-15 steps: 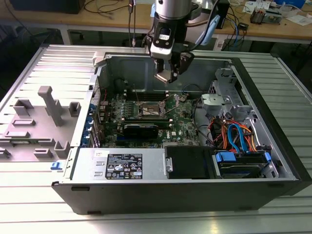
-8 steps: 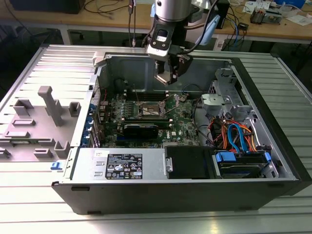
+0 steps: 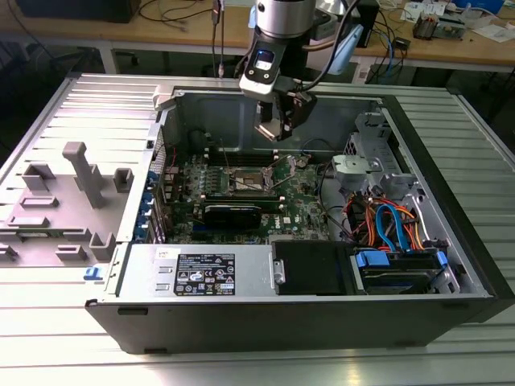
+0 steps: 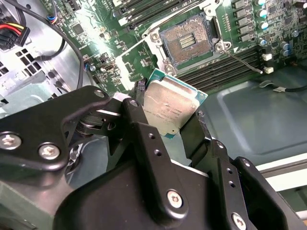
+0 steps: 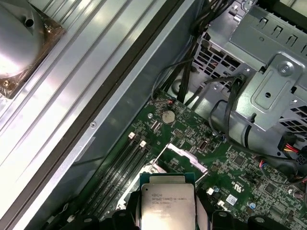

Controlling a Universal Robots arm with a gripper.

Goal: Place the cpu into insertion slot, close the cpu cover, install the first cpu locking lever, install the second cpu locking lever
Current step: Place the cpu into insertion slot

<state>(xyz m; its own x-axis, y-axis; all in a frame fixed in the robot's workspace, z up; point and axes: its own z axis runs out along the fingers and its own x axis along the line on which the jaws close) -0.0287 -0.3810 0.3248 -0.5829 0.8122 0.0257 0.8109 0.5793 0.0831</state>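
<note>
My gripper (image 3: 278,130) hangs above the green motherboard (image 3: 299,197) inside the open computer case. It is shut on the cpu (image 4: 170,109), a small square chip with a dull silver top held by its edges between the black fingers (image 4: 136,122). The cpu (image 5: 168,203) faces up in the first wrist view. The insertion slot (image 4: 187,42) lies open below and beyond the chip, dark in the centre with a silvery rim; it also shows in the exterior view (image 3: 248,178). The cpu cover (image 5: 186,156) stands tilted up beside the slot. A thin locking lever (image 4: 242,61) is swung out from the slot's corner.
Long black memory slots (image 4: 216,72) run beside the slot. Cables (image 3: 386,221) and a metal drive cage (image 5: 268,72) fill the case at the exterior view's right, and a power supply (image 3: 201,272) sits along the front. Grey fixtures (image 3: 84,173) stand on the table at the left.
</note>
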